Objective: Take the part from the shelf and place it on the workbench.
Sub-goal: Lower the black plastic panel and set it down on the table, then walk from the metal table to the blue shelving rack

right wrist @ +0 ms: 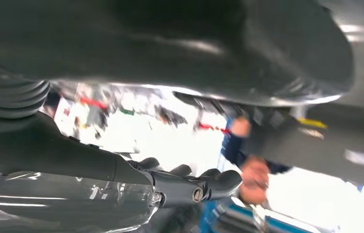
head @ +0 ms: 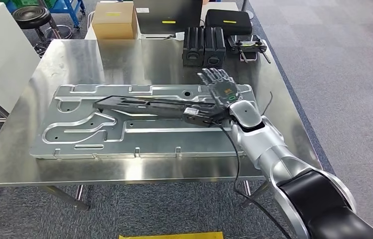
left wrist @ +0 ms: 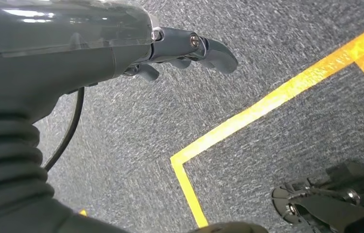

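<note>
The part is a long, flat dark bar. It lies across the big silver profiled plate on the steel workbench, with its near end by my right wrist. My right hand is over the plate's right end, just beyond that end of the bar, fingers stretched out and spread, gripping nothing. The right wrist view is blurred; the fingers are straight there under a large dark surface. My left hand hangs over grey carpet, fingers loosely extended and empty.
Two black boxes, a black case, a small clamp tool and a cardboard box stand along the bench's far edge. A stool is at back left. Yellow floor tape runs under my left hand. A blurred person is beyond.
</note>
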You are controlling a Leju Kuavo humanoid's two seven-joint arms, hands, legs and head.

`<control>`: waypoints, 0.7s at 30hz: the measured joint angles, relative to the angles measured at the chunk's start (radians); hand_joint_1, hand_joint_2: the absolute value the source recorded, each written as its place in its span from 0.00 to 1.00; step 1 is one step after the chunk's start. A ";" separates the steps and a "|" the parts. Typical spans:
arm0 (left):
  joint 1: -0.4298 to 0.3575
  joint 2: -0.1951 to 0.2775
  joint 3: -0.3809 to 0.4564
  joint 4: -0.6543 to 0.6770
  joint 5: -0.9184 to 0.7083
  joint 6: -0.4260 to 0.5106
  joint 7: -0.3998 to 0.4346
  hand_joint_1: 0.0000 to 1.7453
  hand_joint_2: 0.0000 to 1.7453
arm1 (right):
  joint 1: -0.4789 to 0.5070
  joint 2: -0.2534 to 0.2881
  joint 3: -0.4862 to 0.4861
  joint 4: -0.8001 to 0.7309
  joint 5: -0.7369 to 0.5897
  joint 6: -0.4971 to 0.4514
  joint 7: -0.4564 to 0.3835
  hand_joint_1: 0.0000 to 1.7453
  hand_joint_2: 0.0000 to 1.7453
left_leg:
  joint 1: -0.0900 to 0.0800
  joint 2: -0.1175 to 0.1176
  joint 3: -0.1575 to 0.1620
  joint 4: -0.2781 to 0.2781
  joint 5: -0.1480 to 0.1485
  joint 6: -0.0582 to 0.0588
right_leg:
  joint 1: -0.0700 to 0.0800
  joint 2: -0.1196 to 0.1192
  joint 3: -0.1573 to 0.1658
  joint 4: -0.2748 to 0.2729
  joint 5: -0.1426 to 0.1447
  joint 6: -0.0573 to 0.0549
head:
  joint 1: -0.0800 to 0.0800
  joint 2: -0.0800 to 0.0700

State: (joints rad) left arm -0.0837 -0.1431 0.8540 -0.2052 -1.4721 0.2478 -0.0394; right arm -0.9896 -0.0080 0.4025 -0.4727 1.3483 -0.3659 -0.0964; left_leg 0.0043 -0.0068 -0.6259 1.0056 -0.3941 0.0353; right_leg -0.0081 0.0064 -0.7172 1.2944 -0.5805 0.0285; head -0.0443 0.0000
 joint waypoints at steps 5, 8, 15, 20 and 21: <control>0.017 -0.001 0.011 0.000 0.008 -0.001 -0.003 0.00 0.00 | 0.037 -0.110 -0.099 0.011 -0.082 -0.052 -0.060 0.00 0.00 | -0.005 -0.009 -0.022 0.008 0.018 -0.009 | 0.010 -0.004 0.164 -0.260 0.093 -0.021 | 0.000 0.000; 0.020 -0.004 0.014 0.001 0.009 -0.002 -0.003 0.00 0.00 | 0.049 -0.143 -0.128 0.016 -0.088 -0.063 -0.067 0.00 0.00 | -0.007 -0.005 -0.025 0.003 0.031 -0.026 | 0.014 -0.005 0.167 -0.288 0.113 -0.032 | 0.000 0.000; 0.019 -0.004 0.020 0.001 0.009 -0.002 -0.003 0.00 0.00 | 0.066 -0.155 -0.145 0.026 -0.080 -0.064 -0.065 0.00 0.00 | 0.003 0.000 -0.100 0.282 -0.173 -0.059 | 0.003 -0.007 0.104 -0.303 0.177 -0.051 | -0.001 0.000; 0.014 -0.003 0.021 0.001 0.009 -0.002 -0.003 0.00 0.00 | 0.072 -0.162 -0.148 0.028 -0.080 -0.064 -0.063 0.00 0.00 | 0.001 0.000 0.101 0.056 -0.105 -0.045 | 0.004 -0.007 0.053 -0.291 0.216 -0.036 | -0.001 0.000; 0.012 -0.003 0.021 0.001 0.009 -0.002 -0.003 0.00 0.00 | 0.072 -0.164 -0.149 0.028 -0.081 -0.066 -0.060 0.00 0.00 | -0.002 0.000 0.127 0.013 -0.110 -0.040 | 0.004 -0.008 0.051 -0.291 0.223 -0.030 | -0.001 0.000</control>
State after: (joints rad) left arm -0.0716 -0.1456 0.8747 -0.2043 -1.4631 0.2458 -0.0422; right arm -0.9175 -0.1722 0.2536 -0.4450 1.2677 -0.4315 -0.1560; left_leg 0.0025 -0.0072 -0.4986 1.0184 -0.5042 -0.0046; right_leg -0.0037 -0.0015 -0.6667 1.0030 -0.3572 -0.0017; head -0.0449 0.0000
